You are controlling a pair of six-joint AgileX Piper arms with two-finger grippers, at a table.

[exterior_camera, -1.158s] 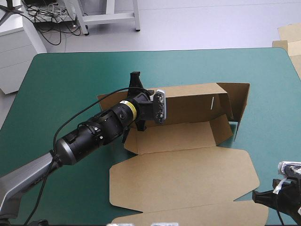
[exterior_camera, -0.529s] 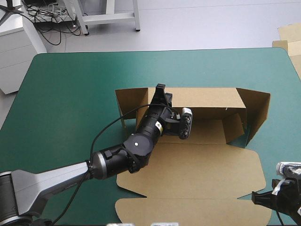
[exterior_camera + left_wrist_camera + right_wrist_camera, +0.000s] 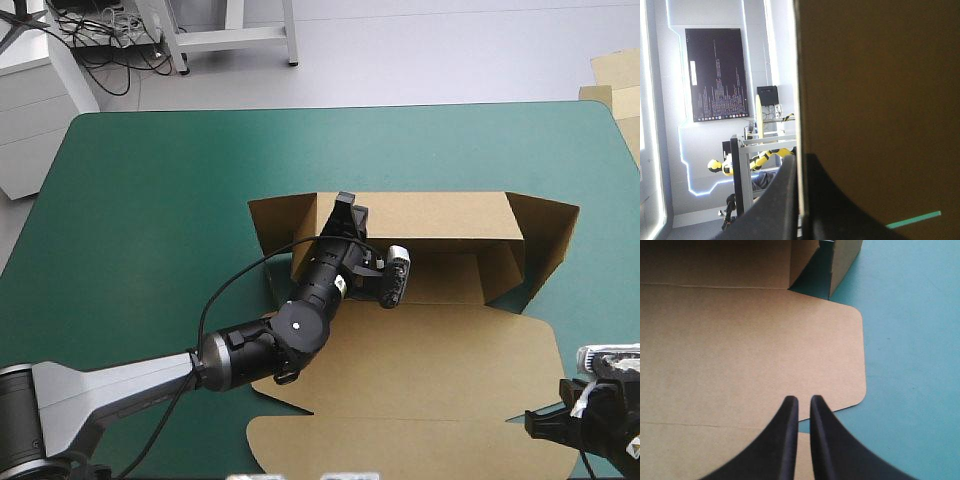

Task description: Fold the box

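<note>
1. The left arm [image 3: 150, 375] comes in from the near left corner of the teal-green tabletop [image 3: 150, 200]. It stretches diagonally over the flat part of the box [image 3: 430, 360]. The left hand [image 3: 345, 208] is up at the top edge of the box's far wall [image 3: 440, 215].
2. In the left wrist view, the left hand [image 3: 797, 161] is pinched on that wall. The board's edge runs up between the two black fingers [image 3: 780, 200], which are all but closed on it. Brown board [image 3: 880, 100] fills the view on one side.
3. The right hand [image 3: 535, 424] sits low at the near right corner of the tabletop, just beside the right edge of the lid panel [image 3: 400, 440], and points toward the box.
4. In the right wrist view, the right hand [image 3: 802, 401] has its fingers [image 3: 785, 440] drawn together, with only a thin slit between them and nothing held. The tips hang over the lid panel [image 3: 740, 340] near its rounded corner, with bare tabletop [image 3: 910, 340] alongside.
5. The box lies from the middle of the tabletop toward the right. The far wall stands upright, and an end flap [image 3: 550, 240] stands angled at the right end and another [image 3: 275, 215] at the left. The lid panel lies flat toward the near edge.
6. The left arm's forearm covers the left part of the box's floor and part of the left end.
7. Pale board sheets [image 3: 612, 70] lie beyond the far right corner, off the tabletop.
</note>
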